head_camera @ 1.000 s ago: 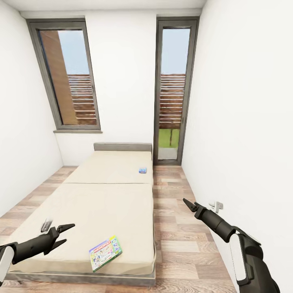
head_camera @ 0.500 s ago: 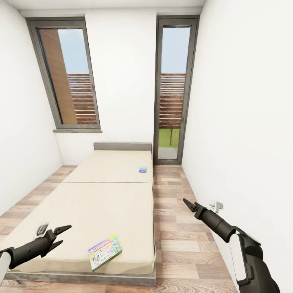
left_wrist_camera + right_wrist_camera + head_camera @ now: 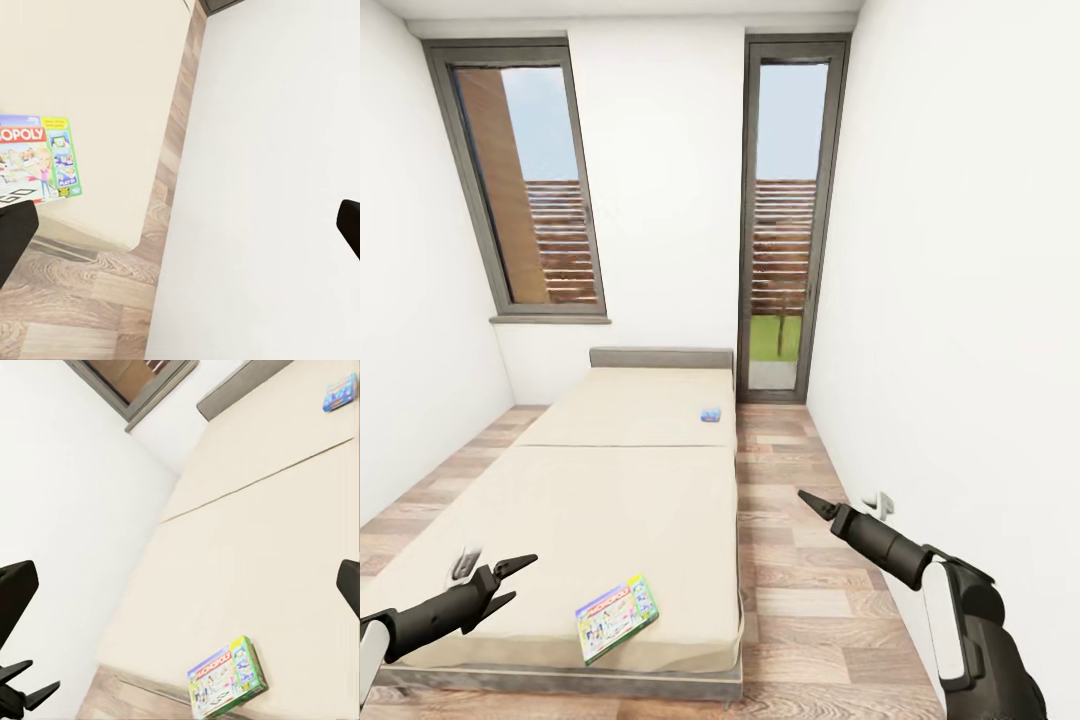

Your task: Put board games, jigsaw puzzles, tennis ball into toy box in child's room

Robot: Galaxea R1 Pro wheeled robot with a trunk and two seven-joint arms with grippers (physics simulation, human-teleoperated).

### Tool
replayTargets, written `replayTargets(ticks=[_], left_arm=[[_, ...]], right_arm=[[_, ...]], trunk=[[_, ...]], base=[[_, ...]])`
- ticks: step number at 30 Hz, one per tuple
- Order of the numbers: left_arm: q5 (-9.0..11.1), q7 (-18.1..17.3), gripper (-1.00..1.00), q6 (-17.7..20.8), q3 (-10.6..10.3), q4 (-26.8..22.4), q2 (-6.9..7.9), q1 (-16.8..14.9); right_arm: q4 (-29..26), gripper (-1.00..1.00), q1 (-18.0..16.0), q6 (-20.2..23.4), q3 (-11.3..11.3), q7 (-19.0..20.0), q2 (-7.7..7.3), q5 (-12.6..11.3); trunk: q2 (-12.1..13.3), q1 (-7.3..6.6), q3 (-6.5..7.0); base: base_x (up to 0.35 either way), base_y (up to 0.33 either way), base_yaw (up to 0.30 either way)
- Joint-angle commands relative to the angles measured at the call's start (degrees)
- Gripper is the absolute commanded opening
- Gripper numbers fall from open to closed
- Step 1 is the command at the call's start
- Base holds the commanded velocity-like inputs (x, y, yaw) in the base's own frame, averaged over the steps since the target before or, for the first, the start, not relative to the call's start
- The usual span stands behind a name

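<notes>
White-green game box [image 3: 617, 619] lies at the bed's [image 3: 610, 500] near edge, lower centre, long axis tilted up-right. Left gripper [image 3: 508, 581], jaws apart, is nearer, at lower left; right gripper's [image 3: 807, 500] jaws are wide apart.

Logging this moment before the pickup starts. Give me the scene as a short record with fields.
place: bedroom, bed ahead
near board game: white-green box lying flat near the bed's foot edge
far board game: small blue box near the bed's right edge, toward the headboard
left gripper: fingers apart, holding nothing, above the bed's near left corner
right gripper: over the wood floor right of the bed; fingers wide apart
</notes>
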Motion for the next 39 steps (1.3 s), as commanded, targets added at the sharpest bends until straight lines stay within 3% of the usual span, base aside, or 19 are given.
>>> replayTargets(ticks=[1, 8, 39], left_arm=[[-0.07, -0.21, 1.0, 0.23, 0.1, 0.02, 0.02, -0.06], [-0.09, -0.21, 1.0, 0.22, 0.12, 0.02, 0.0, -0.06], [-0.04, -0.14, 1.0, 0.3, 0.19, 0.1, 0.39, -0.06]], right_arm=[[0.0, 1.0, -0.11, 0.4, -0.12, -0.43, 0.06, -0.06], [0.03, 1.0, -0.17, 0.51, -0.08, -2.34, 0.07, -0.15], [0.46, 1.0, -0.18, 0.34, -0.08, -2.53, 0.07, -0.17]], trunk=[[-0.47, 0.23, -0.26], [-3.28, 1.77, -1.52], [-15.71, 8.58, -7.08]], base=[[0.0, 0.0, 0.0], [0.0, 0.0, 0.0], [0.0, 0.0, 0.0]])
